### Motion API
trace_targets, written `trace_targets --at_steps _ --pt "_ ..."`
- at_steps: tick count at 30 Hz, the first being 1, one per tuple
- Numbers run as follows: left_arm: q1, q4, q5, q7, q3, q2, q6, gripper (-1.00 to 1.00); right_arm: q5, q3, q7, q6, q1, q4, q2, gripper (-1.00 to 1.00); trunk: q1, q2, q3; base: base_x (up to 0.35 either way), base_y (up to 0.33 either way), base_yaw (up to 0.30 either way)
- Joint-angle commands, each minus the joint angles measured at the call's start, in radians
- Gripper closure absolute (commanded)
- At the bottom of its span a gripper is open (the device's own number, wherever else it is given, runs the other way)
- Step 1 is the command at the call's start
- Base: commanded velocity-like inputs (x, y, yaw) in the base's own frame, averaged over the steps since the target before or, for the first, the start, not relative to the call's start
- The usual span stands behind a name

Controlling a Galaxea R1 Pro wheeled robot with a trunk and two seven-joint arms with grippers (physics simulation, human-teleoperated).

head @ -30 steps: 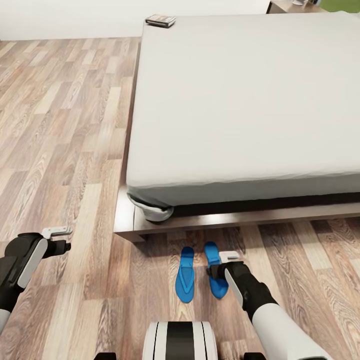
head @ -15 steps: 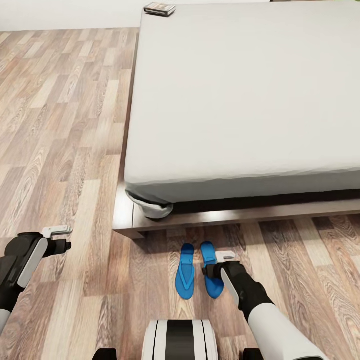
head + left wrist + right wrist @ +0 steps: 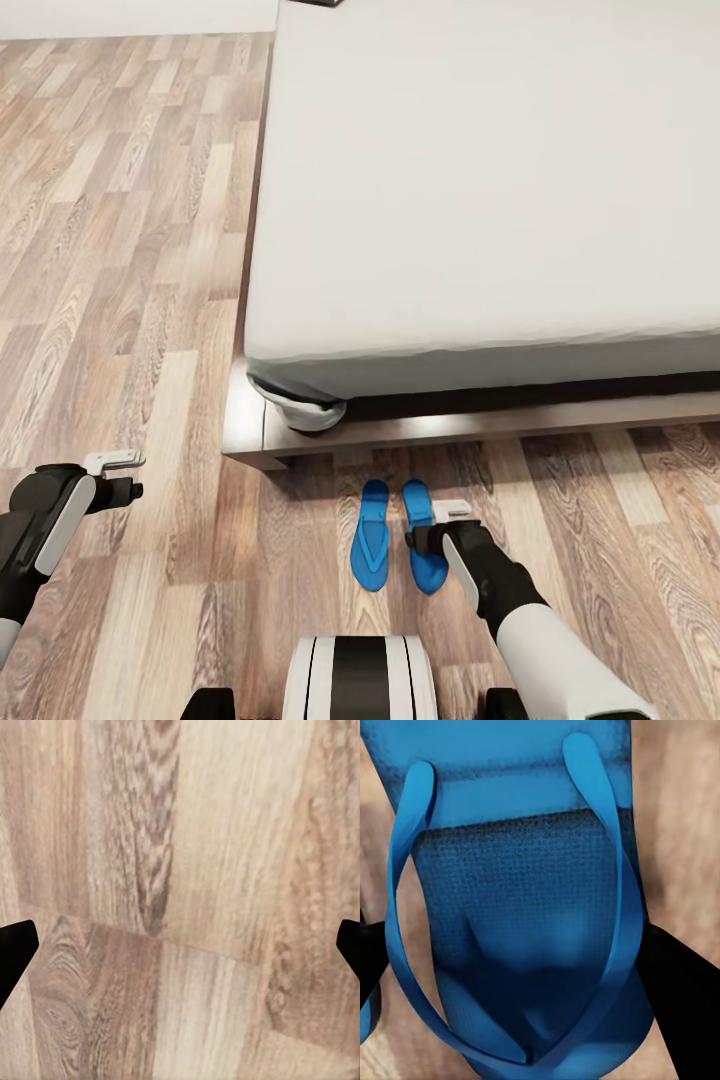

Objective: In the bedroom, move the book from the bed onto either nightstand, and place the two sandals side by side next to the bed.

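Sandals: 2 lie parallel at the bed's (image 3: 400, 432) 6 o'clock. Right gripper (image 3: 428, 531) straddles the right sandal (image 3: 529, 945), jaws closed on the sides of its strap. Left gripper (image 3: 122, 478) is spread wide over bare floor (image 3: 187, 870).

Two sandals (image 3: 398, 534) side by side on floor (image 3: 120, 300), just in front of bed (image 3: 480, 200) foot. Right gripper (image 3: 432, 528) over right one; left gripper (image 3: 125, 478) well apart, leftward.
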Motion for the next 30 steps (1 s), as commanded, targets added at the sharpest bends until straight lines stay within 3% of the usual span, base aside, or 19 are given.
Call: trace_targets --at_steps 1,7,14,30 --pt "0.0 -0.001 0.01 0.009 0.0 0.0 0.003 -1.0 -0.002 0.002 -0.003 0.005 -0.002 -0.002 -0.001 1.0 0.0 0.0 -0.001 0.0 0.0 0.0" --pt "0.0 -0.001 0.01 0.009 0.0 0.0 0.003 -1.0 -0.002 0.001 -0.003 -0.001 -0.004 -0.002 -0.002 1.0 0.0 0.0 -0.001 0.0 0.0 0.0" --pt "0.0 -0.001 0.01 0.009 0.0 0.0 0.003 -1.0 -0.002 0.0 -0.003 -0.087 -0.017 0.033 -0.003 1.0 0.0 -0.001 -0.005 0.0 0.0 0.0" --pt "0.0 -0.001 0.01 0.01 0.0 0.0 0.003 -1.0 -0.002 0.001 -0.002 -0.092 -0.045 0.044 0.002 1.0 0.002 -0.001 -0.016 0.0 0.0 0.0"
